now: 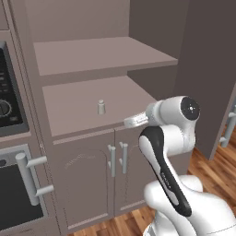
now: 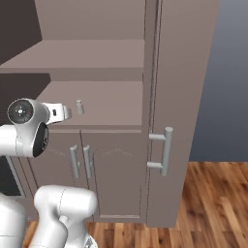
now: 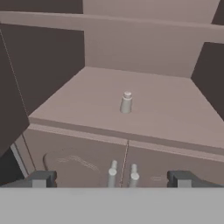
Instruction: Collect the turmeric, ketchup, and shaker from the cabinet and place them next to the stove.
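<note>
The shaker [image 1: 101, 107] [image 2: 80, 107] [image 3: 126, 103], small and pale grey, stands upright near the middle of the cabinet's lower open shelf [image 1: 69, 99] [image 2: 118, 104] [image 3: 175, 116]. My gripper [image 3: 112, 179] is open with nothing between its fingers. It is in front of the shelf's front edge, short of the shaker and pointing at it. The white hand [image 1: 136, 120] [image 2: 57, 112] hovers just above the shelf's front lip. The upper shelf [image 1: 92, 53] is bare. The turmeric, the ketchup and the stove are out of view.
Two small doors with short silver handles [image 1: 117, 159] [image 2: 80, 161] sit below the shelf. A black-fronted oven [image 1: 8, 103] with a bar handle [image 1: 27, 179] stands to the left. On the right is a tall cupboard with a vertical bar handle [image 2: 166, 151]. The floor [image 2: 213, 203] is wood.
</note>
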{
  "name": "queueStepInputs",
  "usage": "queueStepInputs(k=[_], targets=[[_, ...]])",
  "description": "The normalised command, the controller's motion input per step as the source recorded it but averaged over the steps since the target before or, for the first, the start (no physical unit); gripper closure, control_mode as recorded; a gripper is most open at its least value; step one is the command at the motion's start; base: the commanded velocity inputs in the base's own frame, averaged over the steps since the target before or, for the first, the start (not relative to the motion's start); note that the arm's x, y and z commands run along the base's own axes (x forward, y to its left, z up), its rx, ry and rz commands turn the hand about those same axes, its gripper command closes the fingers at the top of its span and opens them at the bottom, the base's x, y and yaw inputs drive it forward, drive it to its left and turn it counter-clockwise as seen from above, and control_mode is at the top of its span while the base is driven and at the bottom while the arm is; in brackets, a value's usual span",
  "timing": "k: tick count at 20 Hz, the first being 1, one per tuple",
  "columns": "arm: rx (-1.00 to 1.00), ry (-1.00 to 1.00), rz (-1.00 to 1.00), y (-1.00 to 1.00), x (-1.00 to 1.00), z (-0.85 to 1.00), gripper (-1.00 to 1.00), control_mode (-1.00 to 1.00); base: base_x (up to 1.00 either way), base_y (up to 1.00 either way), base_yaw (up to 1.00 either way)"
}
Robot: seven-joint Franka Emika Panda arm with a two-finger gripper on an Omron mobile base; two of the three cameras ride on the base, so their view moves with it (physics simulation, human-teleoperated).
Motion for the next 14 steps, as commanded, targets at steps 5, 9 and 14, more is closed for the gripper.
queueStepInputs(k=[5,9,14], targets=[[0.02,-0.06,0.00,0.00,0.17,-0.09,-1.00,-1.00,0.00,0.00,0.00],[0.00,0.00,0.00,0.00,0.07,-0.02,-1.00,-1.00,0.00,0.00,0.00],[0.00,0.00,0.00,0.00,0.19,-0.03,-1.00,-1.00,0.00,0.00,0.00]])
